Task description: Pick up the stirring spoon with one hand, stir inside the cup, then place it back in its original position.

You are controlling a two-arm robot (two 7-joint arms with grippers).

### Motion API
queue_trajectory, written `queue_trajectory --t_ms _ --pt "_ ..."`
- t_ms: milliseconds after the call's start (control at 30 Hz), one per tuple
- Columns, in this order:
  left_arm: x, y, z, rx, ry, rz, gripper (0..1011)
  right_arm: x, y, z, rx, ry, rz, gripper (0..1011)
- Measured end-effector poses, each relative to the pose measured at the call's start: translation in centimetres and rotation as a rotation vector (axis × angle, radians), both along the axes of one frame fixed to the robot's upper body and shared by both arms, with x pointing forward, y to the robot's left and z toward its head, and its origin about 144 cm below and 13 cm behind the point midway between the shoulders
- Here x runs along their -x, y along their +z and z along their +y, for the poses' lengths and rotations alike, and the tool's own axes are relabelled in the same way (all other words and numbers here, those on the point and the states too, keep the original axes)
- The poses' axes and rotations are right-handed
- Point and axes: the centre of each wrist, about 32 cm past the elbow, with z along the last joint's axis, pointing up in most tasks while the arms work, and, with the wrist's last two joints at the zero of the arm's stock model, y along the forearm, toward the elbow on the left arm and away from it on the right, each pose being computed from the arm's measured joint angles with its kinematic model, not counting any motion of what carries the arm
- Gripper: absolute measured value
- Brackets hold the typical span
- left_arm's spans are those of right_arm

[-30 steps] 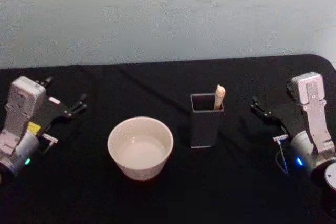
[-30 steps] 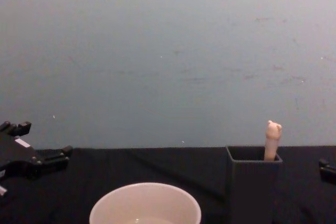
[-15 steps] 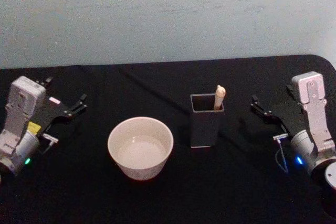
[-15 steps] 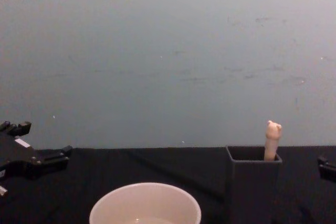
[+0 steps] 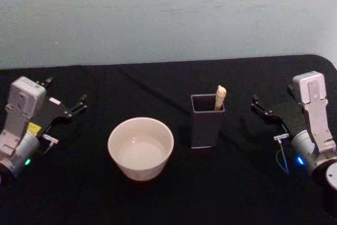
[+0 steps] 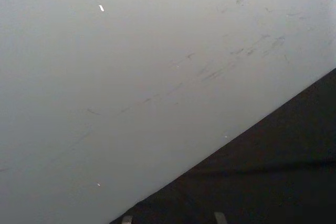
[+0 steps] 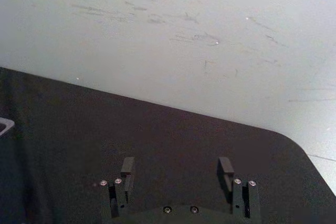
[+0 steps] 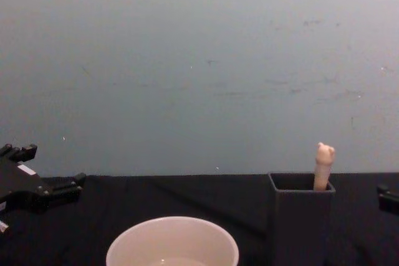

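Stirring spoon [image 5: 220, 97] stands upright in the dark grey square holder [image 5: 206, 122], cream knob poking above the rim at the holder's far-right corner. Nearest the robot, the cup [image 5: 140, 147] sits just left of the holder w/ a bare gap between. Left gripper [image 5: 78, 104] rests well left of the holder, fingers apart; right gripper [image 5: 259, 106] well right of it, fingers apart, empty. Beyond the holder, black table [image 5: 158, 85] runs bare to its far edge.
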Motion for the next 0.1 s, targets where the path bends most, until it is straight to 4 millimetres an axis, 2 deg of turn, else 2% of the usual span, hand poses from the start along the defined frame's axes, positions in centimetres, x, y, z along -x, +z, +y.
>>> queue_trajectory --t_ms 100 --pt "0.0 0.0 0.0 0.0 0.0 0.0 1001 0.0 0.0 0.0 0.0 0.0 0.0 1002"
